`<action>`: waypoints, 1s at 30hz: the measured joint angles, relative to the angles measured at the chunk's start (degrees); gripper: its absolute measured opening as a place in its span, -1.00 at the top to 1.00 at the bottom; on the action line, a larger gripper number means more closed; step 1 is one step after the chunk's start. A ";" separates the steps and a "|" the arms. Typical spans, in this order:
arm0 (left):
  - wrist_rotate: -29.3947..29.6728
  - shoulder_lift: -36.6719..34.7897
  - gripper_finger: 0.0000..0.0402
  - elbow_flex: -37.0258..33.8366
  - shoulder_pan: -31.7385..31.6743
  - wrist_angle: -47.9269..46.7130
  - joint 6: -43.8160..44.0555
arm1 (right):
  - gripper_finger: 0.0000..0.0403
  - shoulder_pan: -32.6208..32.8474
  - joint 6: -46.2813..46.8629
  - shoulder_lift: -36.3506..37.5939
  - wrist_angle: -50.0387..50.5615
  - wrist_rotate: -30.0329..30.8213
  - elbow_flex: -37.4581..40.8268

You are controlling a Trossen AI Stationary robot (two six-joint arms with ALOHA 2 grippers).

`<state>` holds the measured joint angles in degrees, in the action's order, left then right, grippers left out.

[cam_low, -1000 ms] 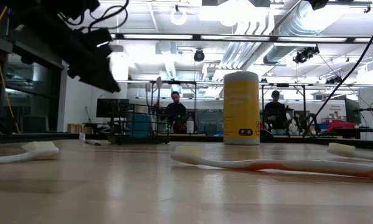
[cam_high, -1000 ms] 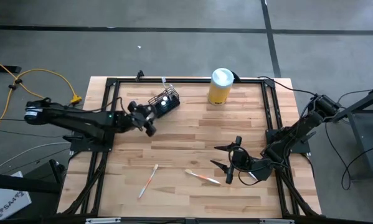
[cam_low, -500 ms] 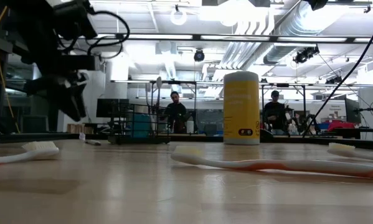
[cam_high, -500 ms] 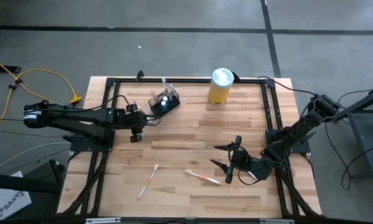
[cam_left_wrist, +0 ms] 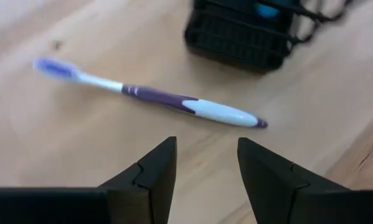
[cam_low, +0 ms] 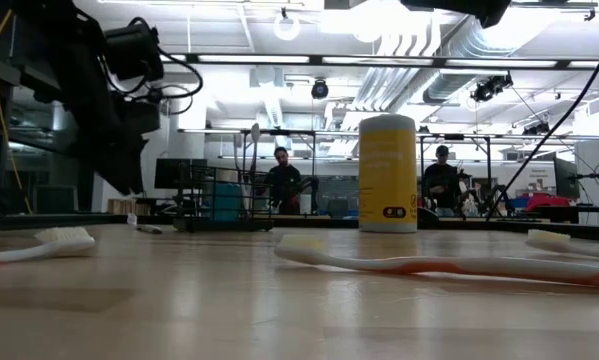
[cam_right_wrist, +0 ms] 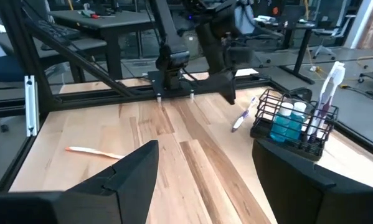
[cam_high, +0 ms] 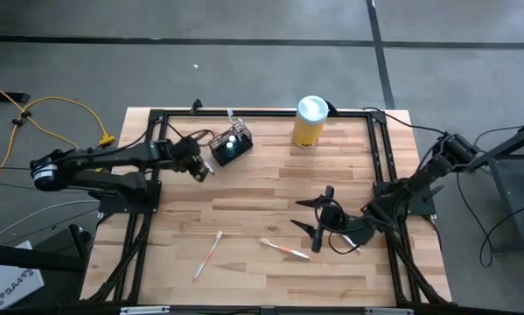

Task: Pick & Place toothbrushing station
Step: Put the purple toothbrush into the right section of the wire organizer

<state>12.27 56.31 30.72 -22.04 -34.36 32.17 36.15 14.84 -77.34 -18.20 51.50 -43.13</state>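
Note:
The toothbrushing station [cam_high: 231, 144] is a small black wire-mesh holder standing on its base at the table's far left. It holds two blue bottles and toothbrushes, as the right wrist view [cam_right_wrist: 295, 121] shows. My left gripper [cam_high: 200, 164] is open and points down just left of it, above a purple-and-white toothbrush [cam_left_wrist: 155, 96] lying flat on the wood. The holder's base shows beyond that brush [cam_left_wrist: 245, 34]. My right gripper [cam_high: 311, 219] is open and empty at the near right.
A yellow canister with a white lid [cam_high: 310, 121] stands at the far middle. Two orange-and-white toothbrushes lie near the front edge, and a pale one lies under my right gripper. A black frame [cam_high: 157, 122] rims the table. People stand in the room behind [cam_low: 282, 175].
My left gripper has tipped from a shallow downward slant to pointing steeply down at the table, and has come lower beside the holder. My right gripper has shifted a little toward the table's left and far edge. The holder has stayed in place.

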 joint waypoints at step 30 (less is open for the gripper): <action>4.03 4.01 0.19 0.00 -1.84 3.87 43.29 | -0.25 -3.55 -13.39 0.00 -4.68 -11.49 0.00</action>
<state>16.30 60.33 30.72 -23.88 -30.49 75.46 32.60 1.45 -77.34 -22.87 40.01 -43.13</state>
